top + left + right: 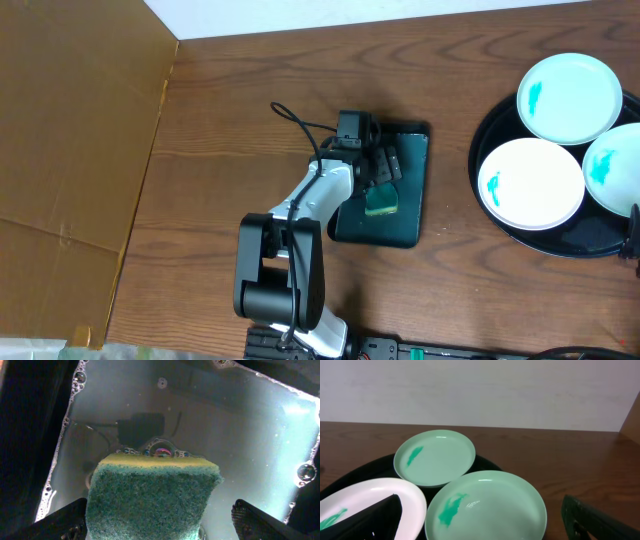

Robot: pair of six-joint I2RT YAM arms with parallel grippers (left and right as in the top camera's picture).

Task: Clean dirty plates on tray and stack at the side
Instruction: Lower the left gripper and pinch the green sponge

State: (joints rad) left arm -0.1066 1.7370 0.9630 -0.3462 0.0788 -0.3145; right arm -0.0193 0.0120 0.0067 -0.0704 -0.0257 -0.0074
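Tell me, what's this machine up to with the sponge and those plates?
The left gripper is open around a green sponge that sits in soapy water in a small dark tray. The right gripper, also open, hovers above three plates on a round black tray. All three plates show teal smears and none is stacked at the side, so no cleaning looks done yet.

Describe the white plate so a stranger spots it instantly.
Look to the round black tray at the overhead view's right edge. Of three plates on it, the white plate lies farthest left. Its two neighbours are pale green; it alone is white.
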